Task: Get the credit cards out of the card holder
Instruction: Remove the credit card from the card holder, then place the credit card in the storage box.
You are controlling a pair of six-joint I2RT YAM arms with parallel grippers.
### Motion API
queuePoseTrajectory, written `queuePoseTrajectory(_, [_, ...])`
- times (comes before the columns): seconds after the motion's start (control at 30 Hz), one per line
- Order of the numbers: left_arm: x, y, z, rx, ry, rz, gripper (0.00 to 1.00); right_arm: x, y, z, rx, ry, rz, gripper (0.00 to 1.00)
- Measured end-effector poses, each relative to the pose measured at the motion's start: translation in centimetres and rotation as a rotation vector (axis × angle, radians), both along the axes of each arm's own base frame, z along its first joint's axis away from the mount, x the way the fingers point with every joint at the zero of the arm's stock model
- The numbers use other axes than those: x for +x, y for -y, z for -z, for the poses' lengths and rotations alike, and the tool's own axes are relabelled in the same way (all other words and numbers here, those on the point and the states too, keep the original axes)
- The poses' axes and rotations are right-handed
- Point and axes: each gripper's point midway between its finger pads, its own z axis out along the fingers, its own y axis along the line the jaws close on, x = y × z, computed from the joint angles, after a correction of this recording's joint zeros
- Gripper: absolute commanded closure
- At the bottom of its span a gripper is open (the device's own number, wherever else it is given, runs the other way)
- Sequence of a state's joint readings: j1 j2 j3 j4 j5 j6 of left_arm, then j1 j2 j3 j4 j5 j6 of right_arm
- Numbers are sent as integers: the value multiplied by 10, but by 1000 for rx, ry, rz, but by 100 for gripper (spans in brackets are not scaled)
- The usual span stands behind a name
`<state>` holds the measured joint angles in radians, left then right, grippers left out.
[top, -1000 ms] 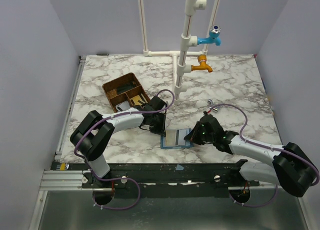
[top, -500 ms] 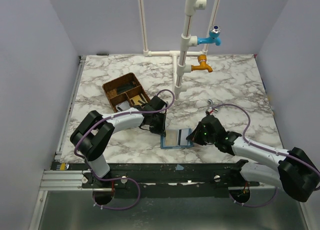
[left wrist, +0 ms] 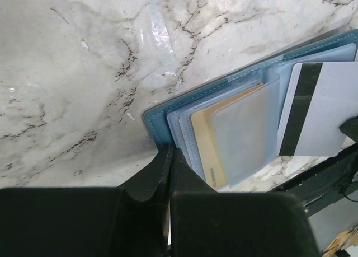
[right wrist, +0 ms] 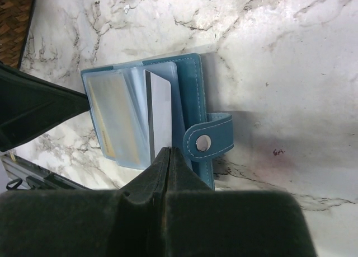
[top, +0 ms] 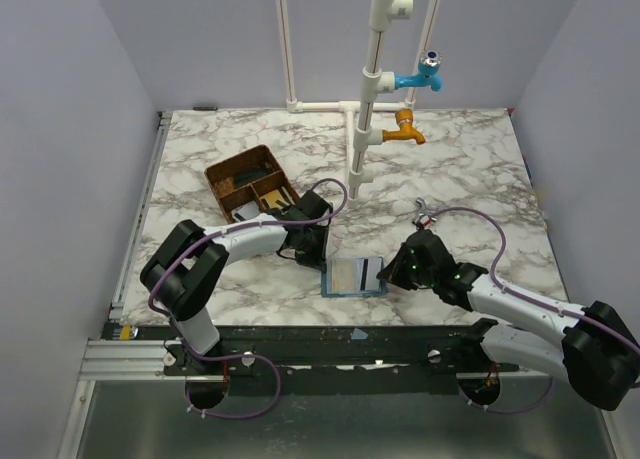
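Observation:
The blue card holder lies open close to the table's front edge, its clear sleeves fanned out. A gold card sits inside one sleeve. A white credit card with a black stripe sticks out toward the right. My right gripper is shut on this card's edge. My left gripper is shut, its tips pressed on the holder's left edge.
A brown divided tray holding small items stands behind the left arm. A white pipe stand with a blue tap and an orange tap rises at the back. The holder's snap strap points right.
The striped white card has slid out toward the right with my right gripper, and its black stripe has moved with it. The left gripper has stayed on the holder's edge.

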<state>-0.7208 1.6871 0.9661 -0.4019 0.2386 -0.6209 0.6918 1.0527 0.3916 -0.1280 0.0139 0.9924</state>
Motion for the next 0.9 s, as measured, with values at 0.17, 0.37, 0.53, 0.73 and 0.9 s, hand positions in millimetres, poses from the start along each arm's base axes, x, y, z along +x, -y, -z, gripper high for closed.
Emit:
queuePoseTrajectory(0.17, [-1,-3,1,11,-4,2,100,1,-1,-3,-1,2,-2,99])
queuePoseTrajectory(0.37, [-1,-4,-9,17,2,6,98,7,-6,-15,12,22,-5,99])
queuePoseTrajectory(0.53, [11,2,-37,-25,63,5,73,11,-9,-26,26,43,-7,99])
queuePoseTrajectory(0.73, [20,3,-63,-93,106,-6,37,16,-13,-39,43,67,-10,99])
queuePoseTrajectory(0.9, [18,4,-80,-213,88,-20,24,20,-17,-49,58,84,-10,99])
